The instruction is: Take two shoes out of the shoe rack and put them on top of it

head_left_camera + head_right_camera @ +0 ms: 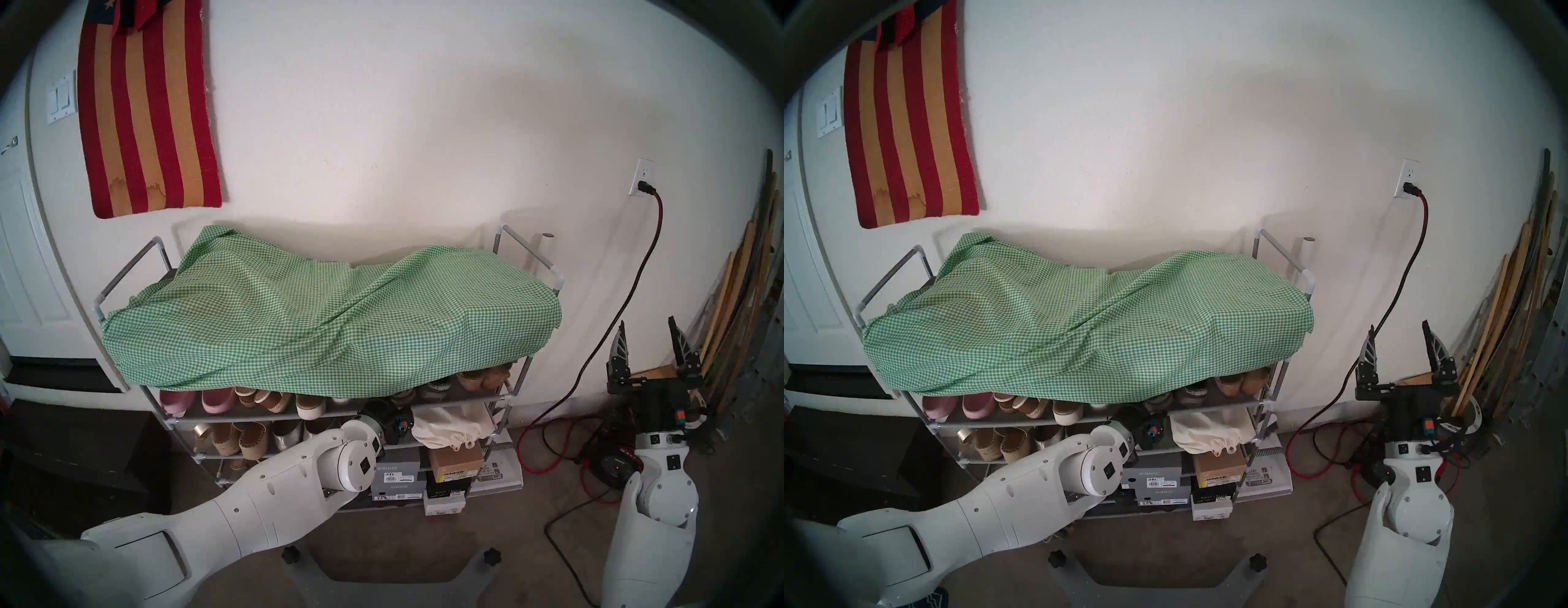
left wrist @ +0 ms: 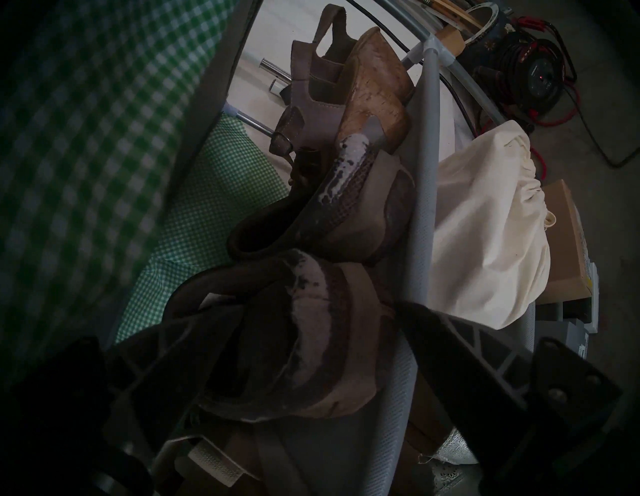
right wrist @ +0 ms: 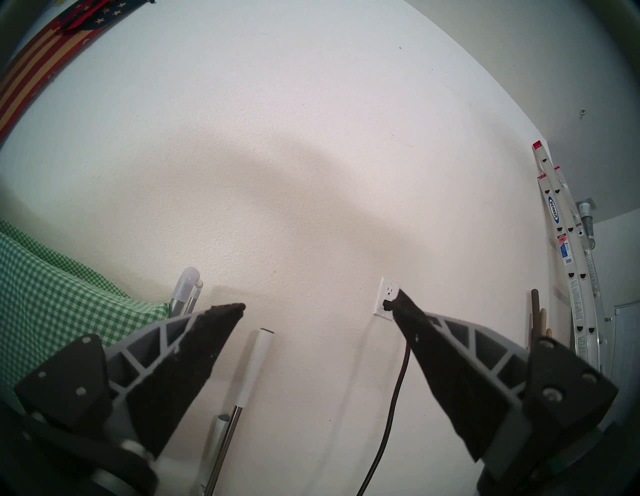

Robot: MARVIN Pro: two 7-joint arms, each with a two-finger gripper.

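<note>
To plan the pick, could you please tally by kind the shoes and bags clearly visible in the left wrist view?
Dark brown clogs: 2
Cork-wedge sandals: 2
Cream cloth bag: 1
Total: 5
Dim fragments at the bottom edge are not counted.

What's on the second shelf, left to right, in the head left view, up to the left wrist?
Pink slip-ons → tan strapped wedge sandals → white-soled wedge → left arm's wrist, reaching in under the gingham cloth on the shoe rack.
</note>
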